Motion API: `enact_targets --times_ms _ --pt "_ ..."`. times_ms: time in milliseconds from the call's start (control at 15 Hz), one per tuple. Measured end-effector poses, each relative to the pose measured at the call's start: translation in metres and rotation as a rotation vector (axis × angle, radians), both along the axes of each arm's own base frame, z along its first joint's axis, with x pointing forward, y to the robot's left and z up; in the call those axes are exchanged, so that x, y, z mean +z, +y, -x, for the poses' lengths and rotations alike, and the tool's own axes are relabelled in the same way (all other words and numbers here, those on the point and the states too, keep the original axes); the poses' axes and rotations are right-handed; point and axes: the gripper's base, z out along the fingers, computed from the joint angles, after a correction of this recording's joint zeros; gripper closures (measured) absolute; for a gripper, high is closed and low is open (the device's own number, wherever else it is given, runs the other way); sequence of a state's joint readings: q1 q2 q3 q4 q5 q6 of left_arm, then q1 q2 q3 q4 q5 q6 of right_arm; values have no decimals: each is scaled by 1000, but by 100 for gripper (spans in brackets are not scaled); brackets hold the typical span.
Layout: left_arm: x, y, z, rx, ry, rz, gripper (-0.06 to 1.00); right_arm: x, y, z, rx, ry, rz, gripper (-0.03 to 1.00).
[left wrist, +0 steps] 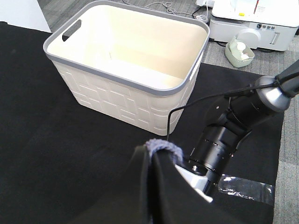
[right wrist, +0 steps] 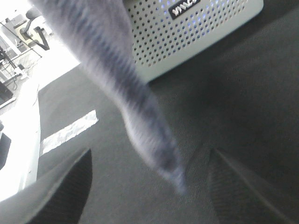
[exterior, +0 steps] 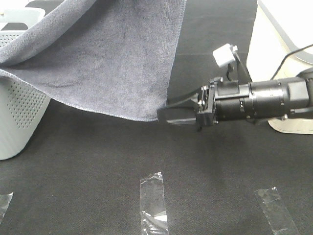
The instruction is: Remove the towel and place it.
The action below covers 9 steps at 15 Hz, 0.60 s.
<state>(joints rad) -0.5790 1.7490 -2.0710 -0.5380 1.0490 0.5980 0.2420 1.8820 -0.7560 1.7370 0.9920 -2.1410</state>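
1. Judged as done: most of the towel (exterior: 112, 54) raised and drawn out to the right of the basket (exterior: 19, 122), with one end draped over the basket's top.
2. Pinching a tuft of that cloth in the clamped left hand (left wrist: 152, 151). Out of frame in the high view, so cannot be placed against the basket.
3. Reaching in from the side away from the basket with the right hand (exterior: 166, 112), spread wide, one finger on each side of the towel's hanging lower corner. Gripping nothing yet, judging by the wrist view, with a clear gap on both sides of the corner.
4. Hard to tell whether the lower hem brushes the surface (exterior: 98, 186) right of the basket or hangs just above it.
5. Probably left to do: closing on that corner, drawing the last of the cloth off the basket, carrying it stretched between both hands, then laying it down.
6. No telling where to lay it. Possibly in the empty grey-rimmed tub (left wrist: 126, 70) seen from the left wrist, though unmarked as the goal. Roughly a third of the way along, at a guess.
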Motion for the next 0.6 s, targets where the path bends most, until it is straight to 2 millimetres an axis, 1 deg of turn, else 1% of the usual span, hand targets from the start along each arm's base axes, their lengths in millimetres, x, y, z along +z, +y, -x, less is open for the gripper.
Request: enact_targets --times_ms 133,267,333,400,600 --pt "0 0 0 1 -1 1 94 4 2 -4 2 -20 -9 30" --pt "2 0 -1 11 -15 15 94 6 15 1 45 -39 -11 31" --pt "2 0 -2 16 -20 21 94 4 22 4 65 -52 8 34" --pt "3 0 -2 17 -22 24 94 3 26 6 77 -54 19 37" --pt "3 0 -2 18 -23 24 94 2 26 6 73 -56 32 54"
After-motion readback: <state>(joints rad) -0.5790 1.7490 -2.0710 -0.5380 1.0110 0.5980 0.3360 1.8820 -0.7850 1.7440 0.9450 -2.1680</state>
